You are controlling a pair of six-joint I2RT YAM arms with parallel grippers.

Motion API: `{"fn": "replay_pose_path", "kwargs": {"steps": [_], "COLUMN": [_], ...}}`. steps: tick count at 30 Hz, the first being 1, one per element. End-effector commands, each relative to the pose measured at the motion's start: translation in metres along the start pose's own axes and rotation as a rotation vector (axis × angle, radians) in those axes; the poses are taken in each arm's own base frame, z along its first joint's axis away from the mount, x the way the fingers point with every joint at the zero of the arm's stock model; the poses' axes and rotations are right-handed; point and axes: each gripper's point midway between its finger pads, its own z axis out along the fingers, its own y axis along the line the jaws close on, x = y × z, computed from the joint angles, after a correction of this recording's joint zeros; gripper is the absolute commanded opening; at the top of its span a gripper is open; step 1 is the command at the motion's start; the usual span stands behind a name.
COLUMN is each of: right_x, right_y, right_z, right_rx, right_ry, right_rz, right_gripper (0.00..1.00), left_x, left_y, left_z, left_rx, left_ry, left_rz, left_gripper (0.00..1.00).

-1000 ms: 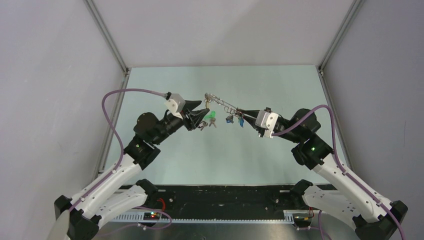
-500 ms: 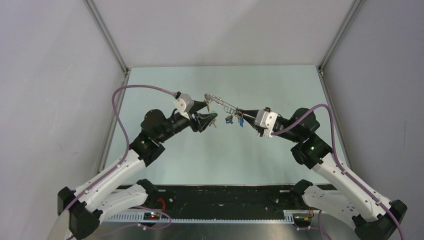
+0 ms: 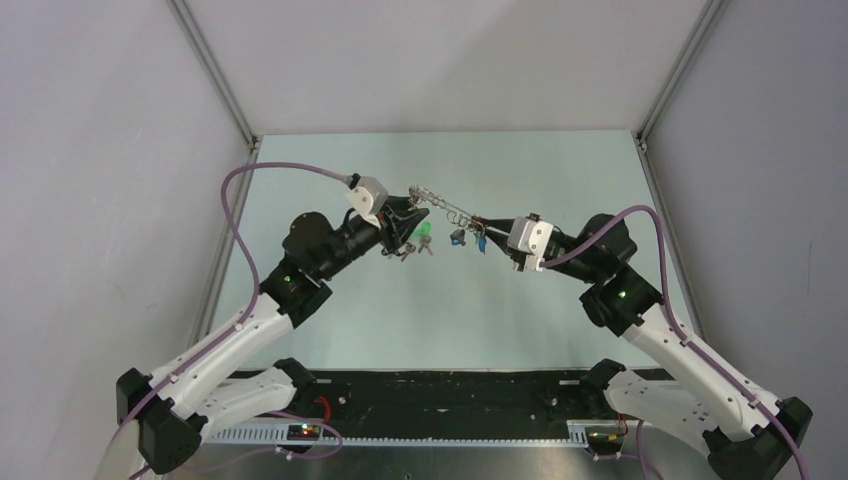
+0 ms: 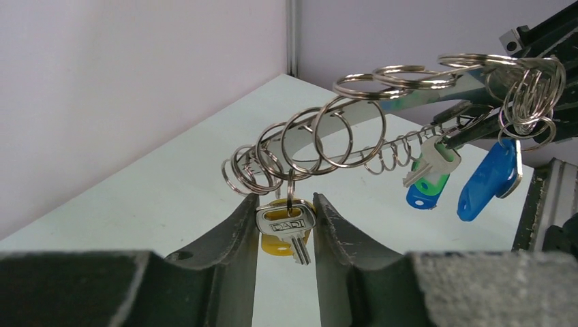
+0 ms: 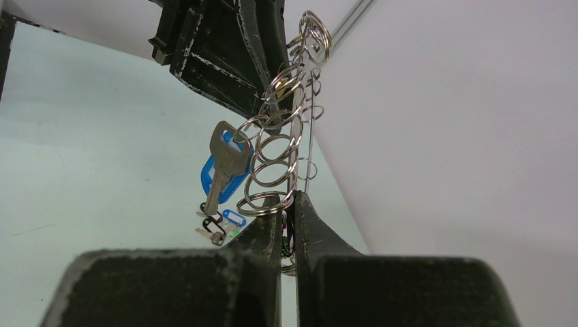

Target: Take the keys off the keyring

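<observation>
1. Over the last second my left tool [image 4: 285, 204] has pushed right and farther in, up to the left end of the keyring [image 3: 445, 208], and its jaws have narrowed a lot. My right tool [image 5: 287, 204] has hardly shifted.
2. The right tool is clamped on the right end of the keyring. It holds the keyring in the air above the middle of the surface [image 3: 500, 310], slanting away to the far left.
3. The left tool is nearly closed, with one finger on each side of the head of a silver key [image 4: 286, 223] with a yellow tag [image 4: 272, 245]. I cannot tell whether the fingers are pinching the key or only bracketing it.
4. That key hangs from one of the small rings [image 4: 347, 129] bunched at the left end. The blue-tagged keys [image 4: 487, 180] hang near the right tool.
5. To do this step well, I think I should close squarely on the flat of the key's head, not on its tag or its small ring.
6. The right tool should stay firm and steady. Then I would draw the key along the line of its small ring rather than straight down, so the neighbouring rings don't snag.
</observation>
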Motion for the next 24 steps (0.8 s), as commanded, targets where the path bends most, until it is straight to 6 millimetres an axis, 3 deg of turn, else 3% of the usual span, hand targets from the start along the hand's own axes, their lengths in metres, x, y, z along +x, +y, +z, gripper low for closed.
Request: {"fn": "replay_pose_path", "kwargs": {"steps": [1, 8, 16, 24], "right_x": [-0.039, -0.036, -0.036, -0.035], "right_y": [-0.026, -0.027, -0.027, -0.028], "right_z": [-0.002, -0.003, -0.003, -0.004], "right_rx": [0.064, 0.063, 0.059, 0.060], "right_ry": [-0.096, -0.088, -0.090, -0.088], "right_rz": [-0.068, -0.064, -0.059, -0.059], "right_gripper": [0.00, 0.00, 0.00, 0.00], "left_x": [-0.020, -0.014, -0.011, -0.013], "left_y": [0.007, 0.013, 0.020, 0.003], "left_z": [0.000, -0.011, -0.015, -0.006], "left_rx": [-0.044, -0.092, -0.135, -0.035], "left_ry": [-0.051, -0.053, -0.050, -0.043], "left_rz": [0.022, 0.017, 0.026, 0.003], "left_gripper": [0.34, 0.57, 0.57, 0.56]}}
